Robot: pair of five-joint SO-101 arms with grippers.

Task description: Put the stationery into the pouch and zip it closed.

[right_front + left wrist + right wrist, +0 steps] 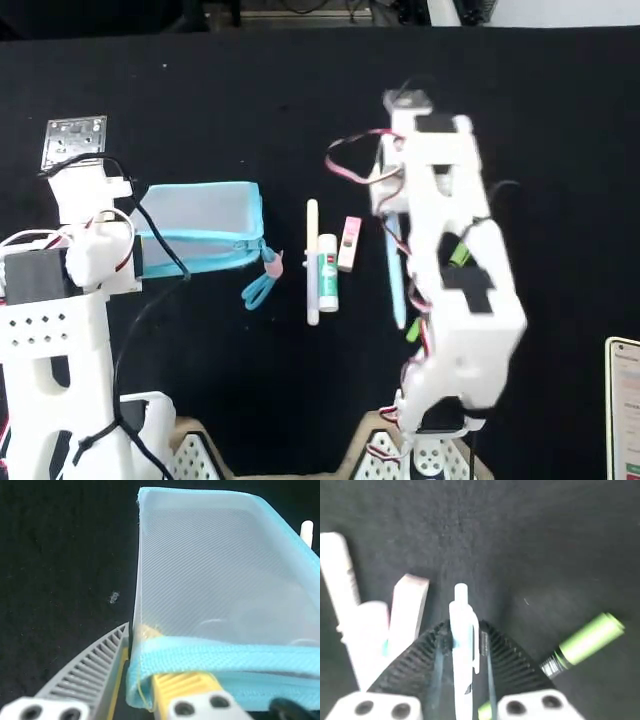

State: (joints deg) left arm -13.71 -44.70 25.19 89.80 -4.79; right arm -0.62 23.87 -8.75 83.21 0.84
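Mesh, pale and see-through with a turquoise zip band, the pouch is held up off the table, one corner clamped in the left pincer. The right pincer is clenched on a pale-blue pen, whose end juts beyond its jaws; a green marker lies just beside. Held so narrowly, the pen may swivel or slip when lifted, and the pouch's flat mouth could block it.

Robotics lab bench: black-covered table, white printed arms, exposed wiring.
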